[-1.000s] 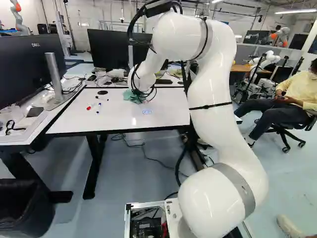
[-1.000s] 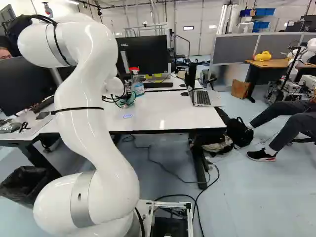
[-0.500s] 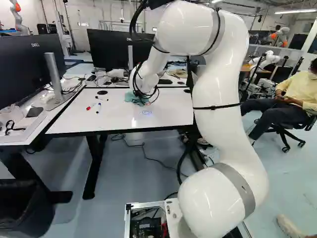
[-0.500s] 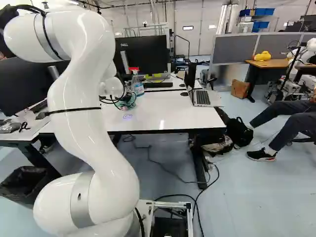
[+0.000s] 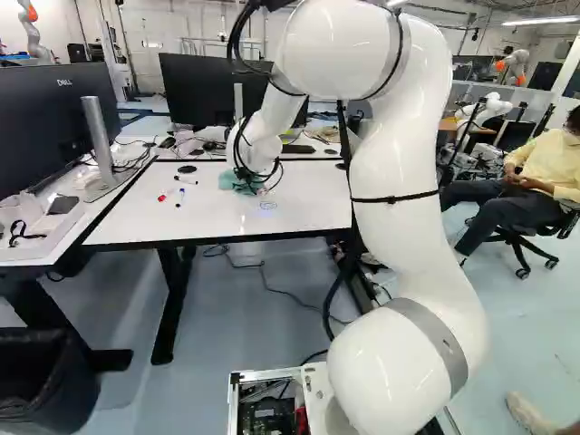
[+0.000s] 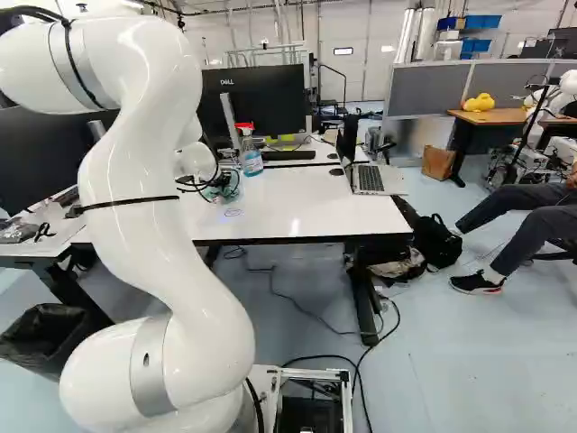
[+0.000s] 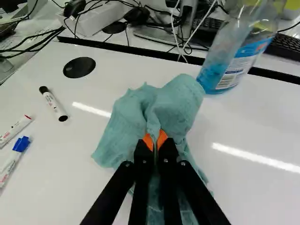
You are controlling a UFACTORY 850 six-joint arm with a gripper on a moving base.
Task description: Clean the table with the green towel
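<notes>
White and shiny, the table has a thin dark line all around it, and bright strips of light lie on its top. On it, nearer the far edge than the front edge, is the green towel, all bunched up. The black gripper has hold of it! Its two fingers are pressed almost together, with a fold of the cloth pinched between the orange pads. Part of the towel puffs up ahead of the fingers, and some more of it hangs under them.

Just beside the towel, by the far edge, stands a clear spray bottle with blue stuff in it and a red top. A blue scribble is on the table too, between the towel and the front edge.

Over toward the left edge lie three white markers — one with a black cap, one with a red cap, and one with a blue cap. Near the far left corner is a flat black round cover.

At the far right corner sits an open laptop. Past the far edge, a big black monitor stands behind a dark keyboard. Down on the floor, left of the table, is a black bin.
</notes>
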